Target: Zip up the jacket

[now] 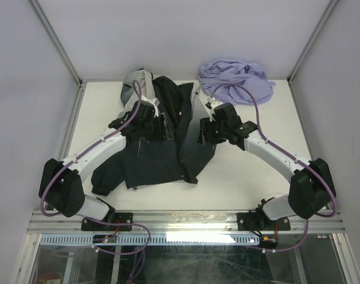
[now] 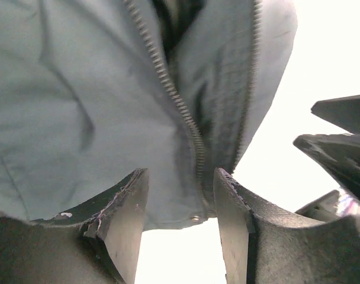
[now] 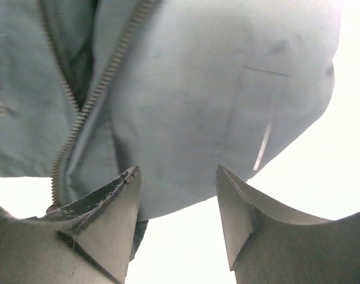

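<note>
The jacket [image 1: 168, 148], black fading to grey, lies spread on the white table [image 1: 245, 177] with its front open. My left gripper [image 1: 163, 127] hovers over its middle, my right gripper [image 1: 205, 134] at its right front edge. In the left wrist view the left gripper [image 2: 180, 177] stands open; the jacket's hem with a metal snap [image 2: 196, 218] and the foot of the zipper [image 2: 168, 83] sits just beyond its fingertips. In the right wrist view the right gripper [image 3: 177, 171] is open too, the grey panel [image 3: 215, 100] ahead and zipper teeth [image 3: 97, 89] to the left. Neither grips cloth.
A crumpled lavender garment [image 1: 236, 77] lies at the table's back right corner, close behind the right arm. White walls and metal frame rails [image 1: 67, 130] enclose the table. Part of the right gripper's black body [image 2: 340, 148] shows at the right of the left wrist view.
</note>
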Motion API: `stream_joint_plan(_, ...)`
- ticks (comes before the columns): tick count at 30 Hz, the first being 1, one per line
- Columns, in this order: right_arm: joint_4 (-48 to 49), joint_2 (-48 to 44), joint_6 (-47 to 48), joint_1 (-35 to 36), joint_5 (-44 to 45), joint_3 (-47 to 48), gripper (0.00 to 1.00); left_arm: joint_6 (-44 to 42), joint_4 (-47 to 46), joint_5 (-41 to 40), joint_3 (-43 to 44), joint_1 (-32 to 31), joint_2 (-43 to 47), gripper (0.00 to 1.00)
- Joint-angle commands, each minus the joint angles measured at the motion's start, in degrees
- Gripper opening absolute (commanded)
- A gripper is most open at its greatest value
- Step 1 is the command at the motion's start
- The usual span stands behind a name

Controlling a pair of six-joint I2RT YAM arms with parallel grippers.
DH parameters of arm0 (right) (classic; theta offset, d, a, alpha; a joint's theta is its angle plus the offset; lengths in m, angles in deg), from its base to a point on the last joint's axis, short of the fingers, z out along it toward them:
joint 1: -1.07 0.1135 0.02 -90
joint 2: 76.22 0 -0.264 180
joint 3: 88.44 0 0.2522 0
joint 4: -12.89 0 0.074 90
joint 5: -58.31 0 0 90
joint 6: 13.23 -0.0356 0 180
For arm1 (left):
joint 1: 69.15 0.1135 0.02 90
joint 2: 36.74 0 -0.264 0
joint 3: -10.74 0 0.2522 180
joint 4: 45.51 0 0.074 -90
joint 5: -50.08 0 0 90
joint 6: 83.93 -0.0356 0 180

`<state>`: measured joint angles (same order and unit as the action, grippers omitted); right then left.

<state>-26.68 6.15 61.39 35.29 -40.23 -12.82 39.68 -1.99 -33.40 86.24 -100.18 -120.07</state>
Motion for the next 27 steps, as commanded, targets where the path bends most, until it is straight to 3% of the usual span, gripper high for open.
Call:
stream_joint_plan(1, 1.9, -2.9, -1.2, -1.1, 7.8, -3.2, 0.56, 1.5, 0.2, 5.4, 6.3, -0.1, 2.6, 0.49)
stream_joint_plan(17, 11.6, -5.1, -8.1, -1.6, 2.1, -10.5, 0.57, -1.0, -0.5, 1.6, 12.6, -7.1, -12.2, 0.47)
stream_joint_plan(19, 12.8, -5.2, -8.6, -1.6, 0.5, -11.0, 0.57, -1.7, -0.7, 1.2, 12.8, -7.1, -13.6, 0.4)
stream_joint_plan(24, 18.8, -6.2, -8.8, -1.6, -6.0, -12.3, 0.57, -5.0, -3.0, 0.3, 12.0, -6.8, -11.1, 0.12)
stream_joint_plan(27, 23.0, -6.2, -8.9, -1.6, -11.1, -12.5, 0.58, -6.2, -9.9, 6.7, 7.1, -4.5, -6.4, 0.03)
